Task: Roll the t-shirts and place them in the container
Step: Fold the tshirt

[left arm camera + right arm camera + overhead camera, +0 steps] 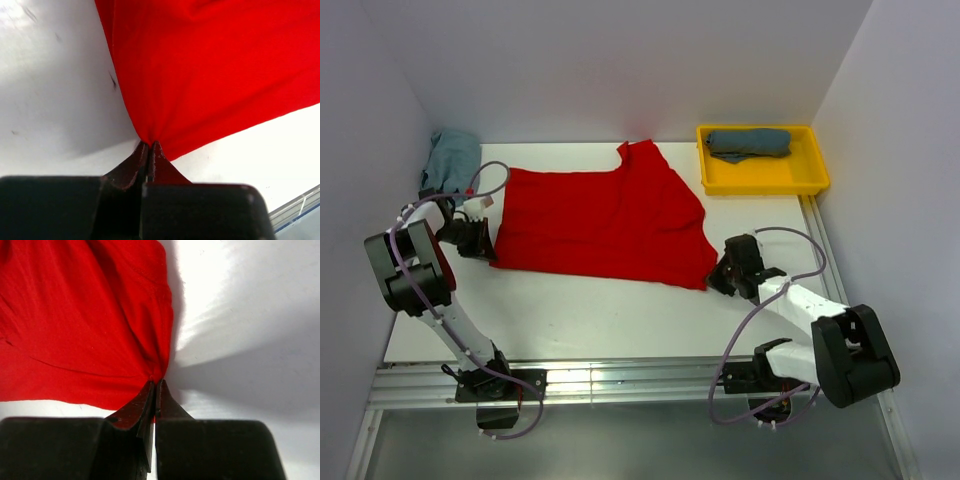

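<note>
A bright red t-shirt [600, 215] lies spread flat across the middle of the white table, one sleeve pointing to the far side. My left gripper [485, 245] is shut on its near left corner; in the left wrist view the red cloth [210, 65] puckers into the pinched fingertips [149, 145]. My right gripper [717, 275] is shut on the near right corner, where the red fabric [85, 320] gathers at the closed tips [156, 382]. A slate blue-grey t-shirt [748, 143] lies rolled in the yellow tray. A pale teal t-shirt [450, 160] sits crumpled at the far left.
The yellow tray [810, 180] stands at the far right corner of the table. White walls close in the left, back and right sides. A metal rail [620, 380] runs along the near edge by the arm bases.
</note>
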Controlling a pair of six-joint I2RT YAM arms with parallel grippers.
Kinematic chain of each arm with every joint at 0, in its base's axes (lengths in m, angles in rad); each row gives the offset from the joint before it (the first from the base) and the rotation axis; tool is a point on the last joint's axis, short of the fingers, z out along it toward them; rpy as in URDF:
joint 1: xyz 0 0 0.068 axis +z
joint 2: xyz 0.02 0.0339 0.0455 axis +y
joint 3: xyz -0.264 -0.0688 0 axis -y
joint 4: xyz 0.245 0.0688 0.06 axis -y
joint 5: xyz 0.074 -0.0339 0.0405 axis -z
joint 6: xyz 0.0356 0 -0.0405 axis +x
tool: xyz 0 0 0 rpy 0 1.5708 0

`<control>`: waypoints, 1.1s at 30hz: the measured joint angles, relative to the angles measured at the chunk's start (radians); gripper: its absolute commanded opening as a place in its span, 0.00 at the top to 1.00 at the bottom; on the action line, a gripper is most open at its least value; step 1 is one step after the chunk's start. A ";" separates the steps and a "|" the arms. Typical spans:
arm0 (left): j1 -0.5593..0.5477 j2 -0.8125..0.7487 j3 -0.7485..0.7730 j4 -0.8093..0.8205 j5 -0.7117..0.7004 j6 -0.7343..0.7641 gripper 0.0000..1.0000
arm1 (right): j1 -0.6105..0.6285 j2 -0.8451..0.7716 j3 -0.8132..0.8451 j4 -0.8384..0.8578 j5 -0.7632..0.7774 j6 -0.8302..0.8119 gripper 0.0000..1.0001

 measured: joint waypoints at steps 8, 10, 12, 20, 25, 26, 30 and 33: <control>0.002 -0.090 -0.096 -0.038 -0.044 0.048 1.00 | 0.000 -0.102 0.010 -0.153 0.003 -0.026 1.00; 0.012 -0.113 -0.123 -0.053 -0.055 0.068 1.00 | 0.000 -0.139 0.010 -0.187 0.003 -0.027 1.00; 0.032 -0.138 -0.152 -0.068 -0.068 0.090 1.00 | 0.001 -0.178 0.010 -0.221 0.002 -0.028 1.00; 0.105 -0.185 -0.217 -0.121 -0.111 0.165 1.00 | 0.067 -0.319 -0.016 -0.330 -0.004 0.015 1.00; 0.124 -0.208 -0.238 -0.137 -0.141 0.199 1.00 | 0.195 -0.375 -0.058 -0.372 0.016 0.105 1.00; 0.127 -0.208 -0.239 -0.138 -0.146 0.205 1.00 | 0.229 -0.385 -0.070 -0.377 0.019 0.131 1.00; 0.137 -0.208 -0.243 -0.140 -0.155 0.216 0.99 | 0.333 -0.404 -0.111 -0.385 0.040 0.219 0.95; 0.139 -0.208 -0.244 -0.143 -0.157 0.230 0.72 | 0.357 -0.405 -0.127 -0.386 0.052 0.260 0.73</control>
